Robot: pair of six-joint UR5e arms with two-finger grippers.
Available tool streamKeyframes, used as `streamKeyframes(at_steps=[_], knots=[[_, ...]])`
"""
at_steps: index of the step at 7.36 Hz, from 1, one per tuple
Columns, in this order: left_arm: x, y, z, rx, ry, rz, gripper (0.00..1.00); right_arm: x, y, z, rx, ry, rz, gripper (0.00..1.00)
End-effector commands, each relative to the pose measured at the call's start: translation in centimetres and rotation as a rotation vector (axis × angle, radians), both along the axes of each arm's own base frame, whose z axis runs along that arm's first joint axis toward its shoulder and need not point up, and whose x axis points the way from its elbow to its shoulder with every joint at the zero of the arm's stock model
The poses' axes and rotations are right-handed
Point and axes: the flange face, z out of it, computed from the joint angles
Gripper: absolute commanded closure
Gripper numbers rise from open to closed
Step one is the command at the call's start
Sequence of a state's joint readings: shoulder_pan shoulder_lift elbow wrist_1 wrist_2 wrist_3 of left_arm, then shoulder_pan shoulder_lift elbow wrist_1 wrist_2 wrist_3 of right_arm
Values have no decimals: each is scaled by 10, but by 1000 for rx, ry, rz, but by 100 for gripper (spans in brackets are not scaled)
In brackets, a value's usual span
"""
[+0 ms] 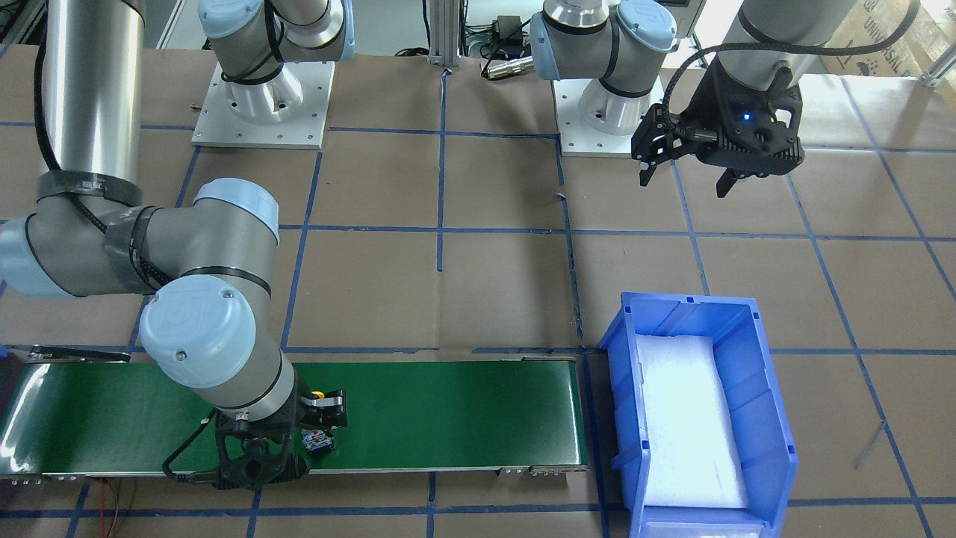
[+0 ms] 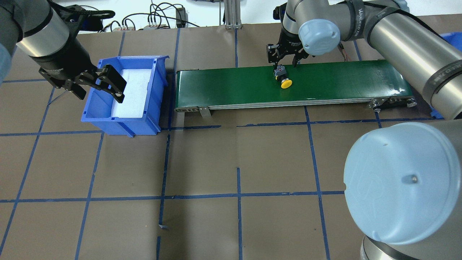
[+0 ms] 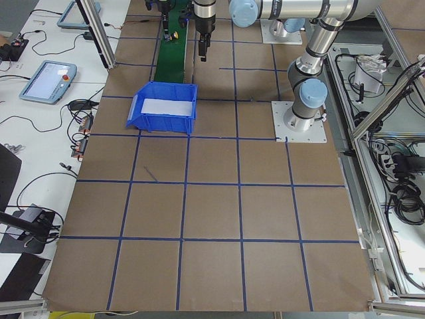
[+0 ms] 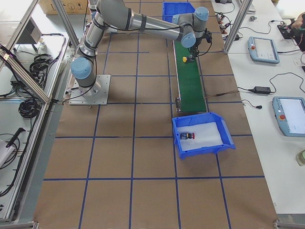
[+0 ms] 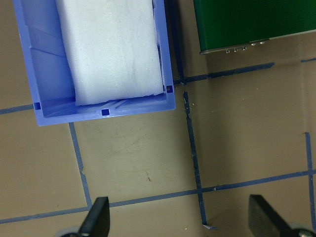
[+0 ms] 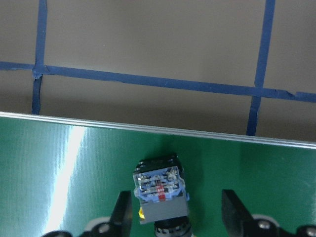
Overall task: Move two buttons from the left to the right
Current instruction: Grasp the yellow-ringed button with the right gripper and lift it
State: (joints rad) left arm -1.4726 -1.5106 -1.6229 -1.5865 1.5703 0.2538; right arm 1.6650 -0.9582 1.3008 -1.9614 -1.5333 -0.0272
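Brown paper ruled with blue tape lines covered the counter (image 2: pixel 274 159), which carried a green flat conveyor belt (image 2: pixel 343 77).

Yellow mushroom-capped push-button switch (image 2: pixel 286 83): it lay on its side on the belt, with the cap toward the robot and the grey-black contact block toward the far edge.

Right tool (image 2: pixel 285 66): released and low over the yellow switch. Its fingers (image 6: pixel 122 217) straddled the contact block, with a clear gap on one side.

Red-capped push-button switch (image 4: pixel 189 136): small in the exterior right view. It apparently rested on the white foam liner (image 4: pixel 207 133) inside the blue plastic bin at the robot's right (image 4: pixel 200 150), by the robot-side wall.

Left tool (image 1: pixel 685 184): released and empty, high above the counter. It was near the blue plastic bin at the robot's left (image 2: pixel 158 79), which held a white foam pad (image 2: pixel 137 90).
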Motion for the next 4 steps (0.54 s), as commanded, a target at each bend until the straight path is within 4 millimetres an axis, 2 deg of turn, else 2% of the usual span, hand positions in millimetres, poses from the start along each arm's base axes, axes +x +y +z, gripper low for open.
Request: streamKeyframes(at_steps=[1,2,3,4], knots=[[0,0,0,0,-1,-2,0,-3,-3,-11,13,4,18,31],[0,0,-1,3,-3,-5,0,-5,-5,-18,21,6,47,32],[0,-3,-3,6,0,-5,0,-7,-6,-19,21,6,47,45],[1,-2,-2,5,-3,-5,0,-9,-6,-18,21,6,46,71]])
